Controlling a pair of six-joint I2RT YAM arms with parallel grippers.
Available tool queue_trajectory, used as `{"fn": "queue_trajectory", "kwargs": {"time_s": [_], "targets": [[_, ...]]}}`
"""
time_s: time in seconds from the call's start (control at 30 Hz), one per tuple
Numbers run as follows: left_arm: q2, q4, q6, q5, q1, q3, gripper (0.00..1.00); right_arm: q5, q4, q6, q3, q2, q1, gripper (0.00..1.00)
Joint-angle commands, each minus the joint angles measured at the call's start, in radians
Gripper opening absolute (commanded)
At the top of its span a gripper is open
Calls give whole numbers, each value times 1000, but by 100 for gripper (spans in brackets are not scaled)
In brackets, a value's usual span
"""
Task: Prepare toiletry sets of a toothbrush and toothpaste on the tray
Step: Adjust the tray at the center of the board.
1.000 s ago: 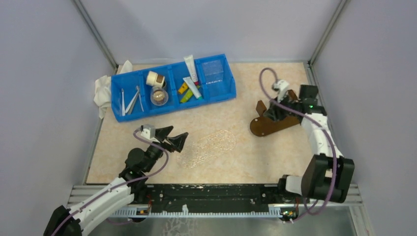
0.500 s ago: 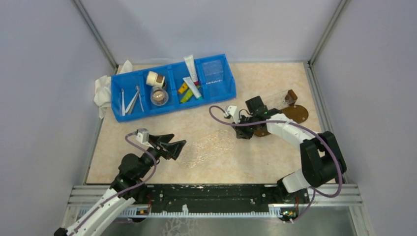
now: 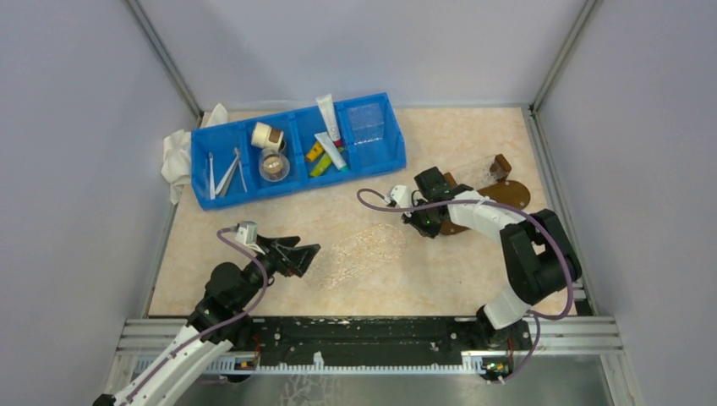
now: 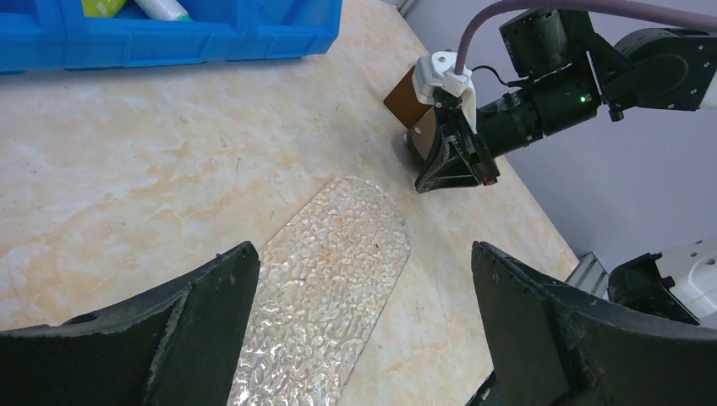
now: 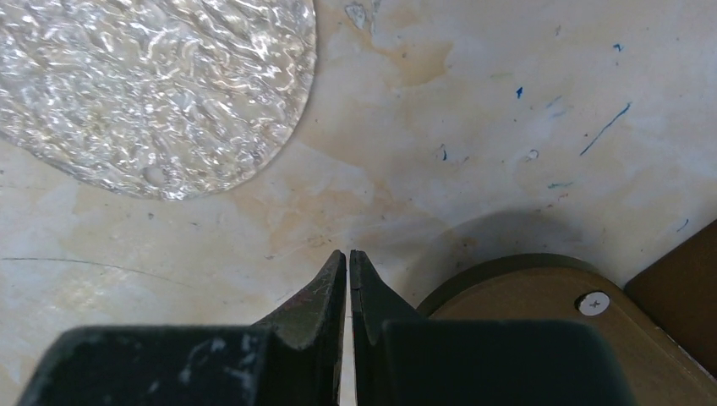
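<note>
Several thin pale tools [image 3: 225, 173] lie in the left compartment of the blue divided bin [image 3: 372, 156]. White toothpaste tubes [image 3: 331, 149] and short yellow and green tubes [image 3: 319, 160] lie in a middle compartment. A clear textured oval tray [image 3: 363, 249] lies bare on the table; it also shows in the left wrist view [image 4: 330, 245] and the right wrist view [image 5: 152, 93]. My left gripper [image 3: 298, 254] is open and empty, just left of the tray [image 4: 363, 254]. My right gripper [image 3: 419, 225] is shut and empty, tips down near the tray's right end [image 5: 347, 254].
A brown wooden stand with a round base [image 3: 500, 194] sits right of my right gripper; its base edge shows in the right wrist view [image 5: 524, 296]. Two round cups [image 3: 272, 152] sit in the bin. A white cloth [image 3: 176, 156] lies left of the bin.
My right arm has swung left from over the brown stand to the table beside the tray's right end. My left gripper has shifted slightly and stays open.
</note>
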Motion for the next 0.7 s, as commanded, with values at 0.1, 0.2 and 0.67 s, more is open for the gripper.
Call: {"fn": "queue_trajectory", "kwargs": {"time_s": [0.1,0.2,0.67], "targets": [[-9,-15,-15,6,3,26,99,134,18,8,49,14,7,6],[-11,-16,-15,8,2,27,99,175,23,10,47,21,5,6],[19,18,-28,24,3,24,99,148,-11,25,71,9,-55,6]]}}
